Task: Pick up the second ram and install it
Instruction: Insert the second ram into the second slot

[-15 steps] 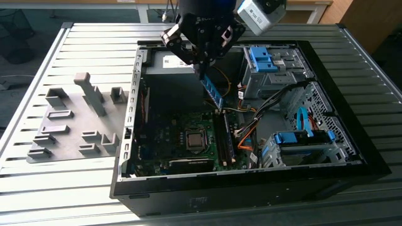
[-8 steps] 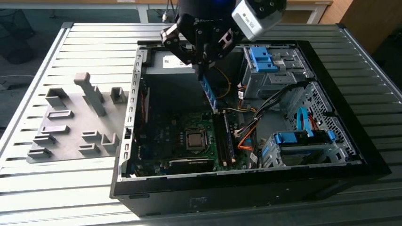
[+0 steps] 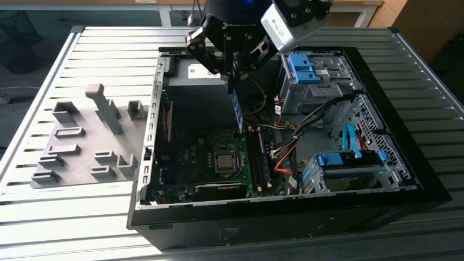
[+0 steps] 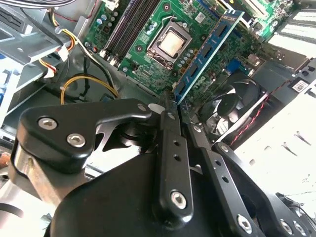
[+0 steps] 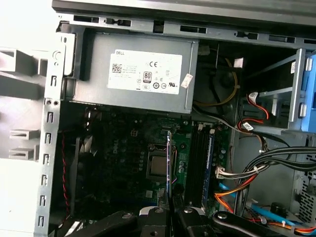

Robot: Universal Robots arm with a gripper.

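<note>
Ram (image 3: 236,111) in jaws, above mobo (image 3: 217,163).

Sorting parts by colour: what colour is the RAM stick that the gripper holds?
Blue, with black chips; the second ram shows best in the second wrist view.

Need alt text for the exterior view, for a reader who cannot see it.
A robot arm's end effector holds the second ram on edge above the motherboard inside an open computer case lying on a slatted metal table. A grey fixture plate sits at the exterior view's left.
</note>
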